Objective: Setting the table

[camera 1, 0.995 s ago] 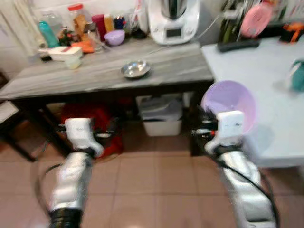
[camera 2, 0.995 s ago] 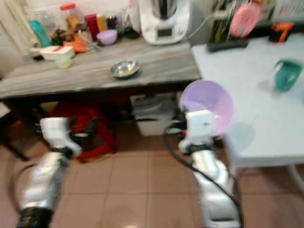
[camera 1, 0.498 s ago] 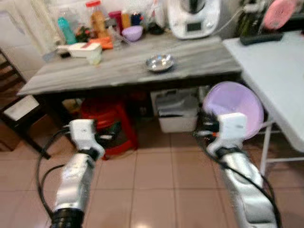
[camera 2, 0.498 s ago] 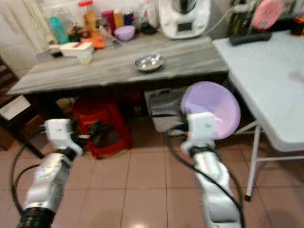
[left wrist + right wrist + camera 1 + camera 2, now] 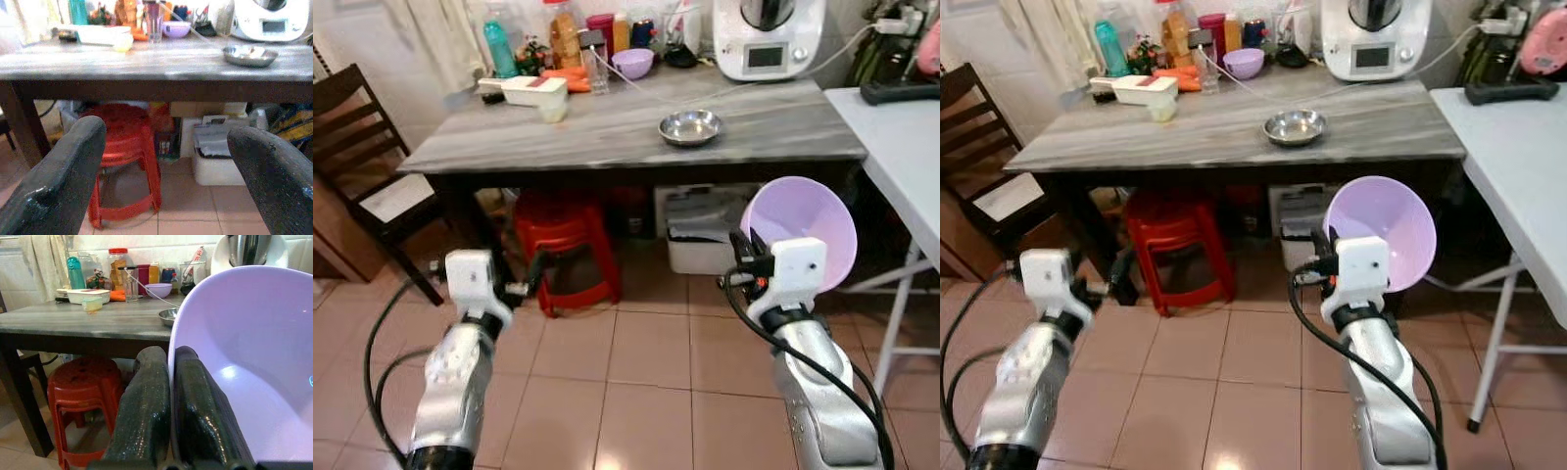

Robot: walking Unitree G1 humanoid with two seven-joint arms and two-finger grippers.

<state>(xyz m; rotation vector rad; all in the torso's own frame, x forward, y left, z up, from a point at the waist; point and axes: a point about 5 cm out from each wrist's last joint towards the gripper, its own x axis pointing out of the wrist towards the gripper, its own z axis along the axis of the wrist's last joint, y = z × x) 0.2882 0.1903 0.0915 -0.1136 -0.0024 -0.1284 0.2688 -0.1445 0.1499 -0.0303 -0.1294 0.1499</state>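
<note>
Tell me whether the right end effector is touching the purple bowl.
Touching. The right wrist view shows the right end effector with its two black fingers pinched on the rim of the purple bowl, one each side.

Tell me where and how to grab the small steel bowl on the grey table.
Grip the steel bowl by its thin rim, coming from above on the side nearest the robot. It sits upright, shallow and open-topped near the front edge of the table, so one finger goes inside, one outside. The open left end effector is free.
</note>
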